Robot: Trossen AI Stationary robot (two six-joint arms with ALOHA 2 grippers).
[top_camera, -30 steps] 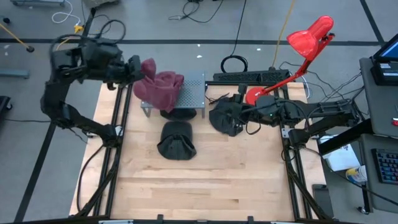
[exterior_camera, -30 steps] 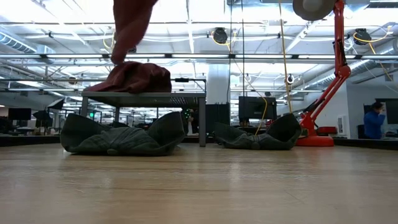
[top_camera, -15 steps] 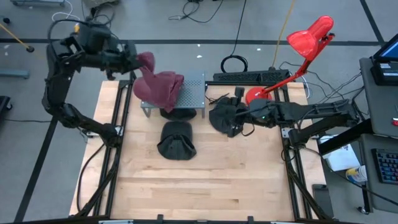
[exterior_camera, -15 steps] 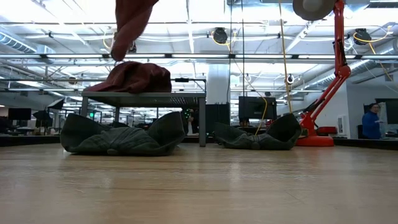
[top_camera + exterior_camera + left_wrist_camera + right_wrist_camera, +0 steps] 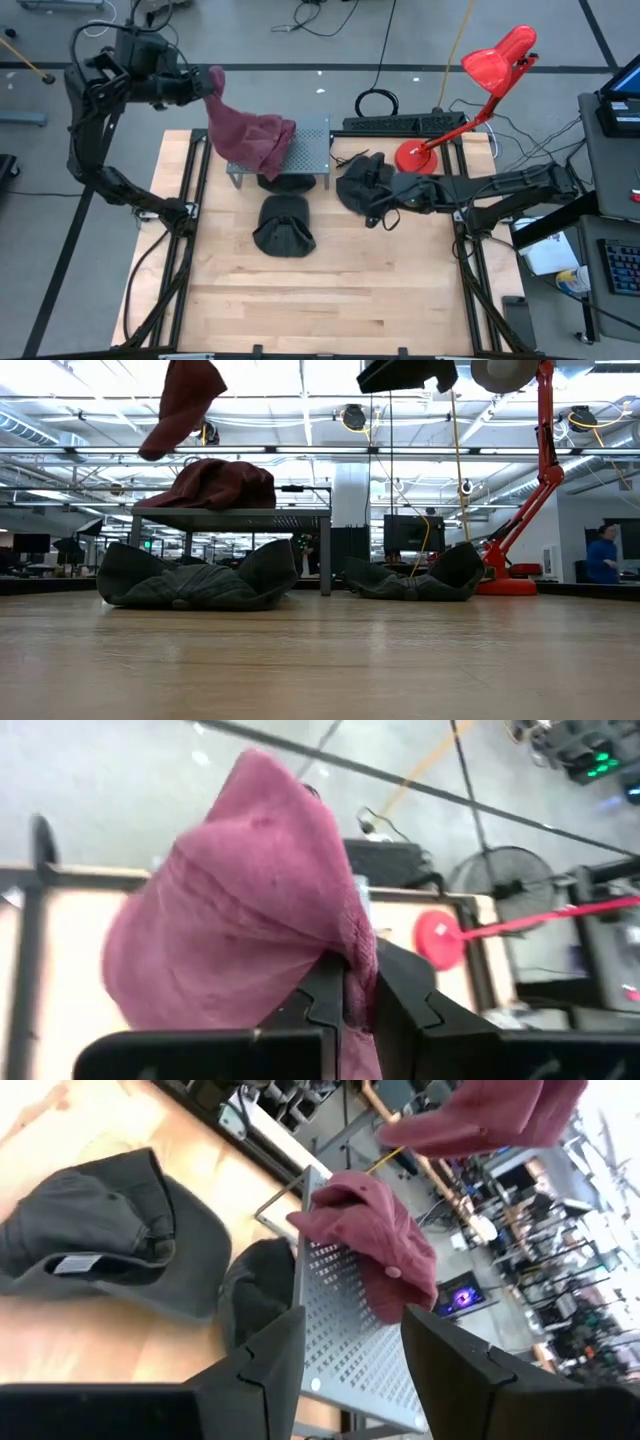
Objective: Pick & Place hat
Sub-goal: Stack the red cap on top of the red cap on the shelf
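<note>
Left jaws [image 5: 196, 84] pinch a maroon knit hat [image 5: 222, 112] hanging beyond the perforated grey metal rack's [image 5: 312, 150] left end; right jaws [image 5: 378, 203] spread, idle

Wooden table [image 5: 320, 300] — dark hats [image 5: 283, 226], perforated metal stand [image 5: 312, 150], apparently.

Both arms matte black, blocky jointed links. Left arm [image 5: 95, 120]: chunky housings at the joints, thin black cable looping off the upper link. Right arm [image 5: 500, 185]: slimmer links, black cable along it. Left gripper [image 5: 362, 1010]: two flat black fingers [image 5: 325, 1005] with stepped, angular edges on a wide black bar. Right gripper [image 5: 350, 1350]: same black fingers [image 5: 275, 1360], broad and chamfered. I see no markings or screws.
</note>
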